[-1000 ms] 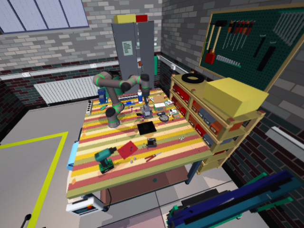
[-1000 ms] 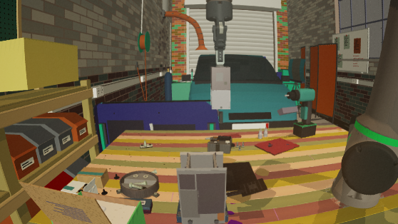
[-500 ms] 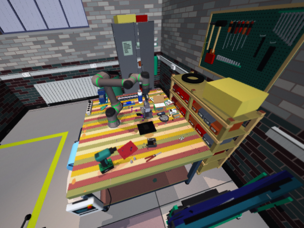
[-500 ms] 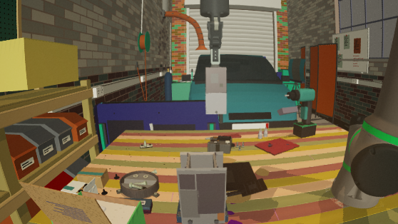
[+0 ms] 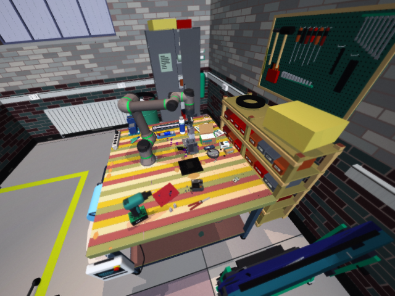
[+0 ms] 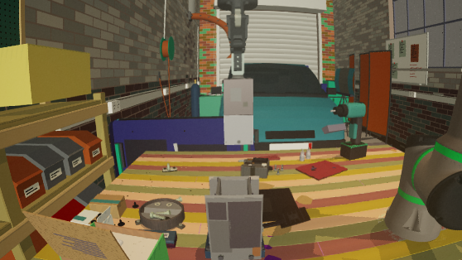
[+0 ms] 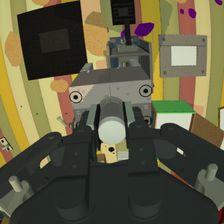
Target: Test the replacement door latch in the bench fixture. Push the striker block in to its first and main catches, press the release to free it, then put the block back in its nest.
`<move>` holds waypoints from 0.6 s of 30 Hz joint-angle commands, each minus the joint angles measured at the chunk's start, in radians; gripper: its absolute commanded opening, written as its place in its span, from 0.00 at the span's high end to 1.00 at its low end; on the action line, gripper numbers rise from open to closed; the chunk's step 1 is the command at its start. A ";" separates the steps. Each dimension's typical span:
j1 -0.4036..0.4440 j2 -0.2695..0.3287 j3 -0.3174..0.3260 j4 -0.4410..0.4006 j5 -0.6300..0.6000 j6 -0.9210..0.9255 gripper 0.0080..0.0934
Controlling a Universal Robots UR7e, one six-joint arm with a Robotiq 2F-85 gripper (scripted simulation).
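The striker block (image 6: 238, 111), a grey block with a round knob (image 7: 111, 120) on top, hangs in the air above the latch fixture (image 6: 234, 219), held by its knob in my closed gripper (image 7: 111, 118). In the side camera the block (image 5: 190, 131) sits just above the fixture (image 5: 192, 147) at the back middle of the bench. The fixture is a grey upright housing with a slot at its top (image 7: 125, 54). A grey nest plate with a white recess (image 7: 183, 55) lies beside the fixture.
A small box with a green edge (image 7: 173, 114) lies close beside the fixture. A black mat (image 5: 190, 166) lies in front of it. A round dish of bolts, a red plate (image 5: 165, 193), a drill (image 5: 135, 205) and a shelf rack (image 5: 274, 149) stand further off.
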 commanded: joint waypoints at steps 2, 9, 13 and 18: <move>0.020 0.003 -0.006 -0.003 0.000 0.020 1.00; 0.069 0.016 -0.017 -0.005 -0.001 0.070 1.00; 0.079 0.019 -0.019 -0.006 -0.001 0.080 1.00; 0.081 0.019 -0.020 -0.006 0.000 0.082 1.00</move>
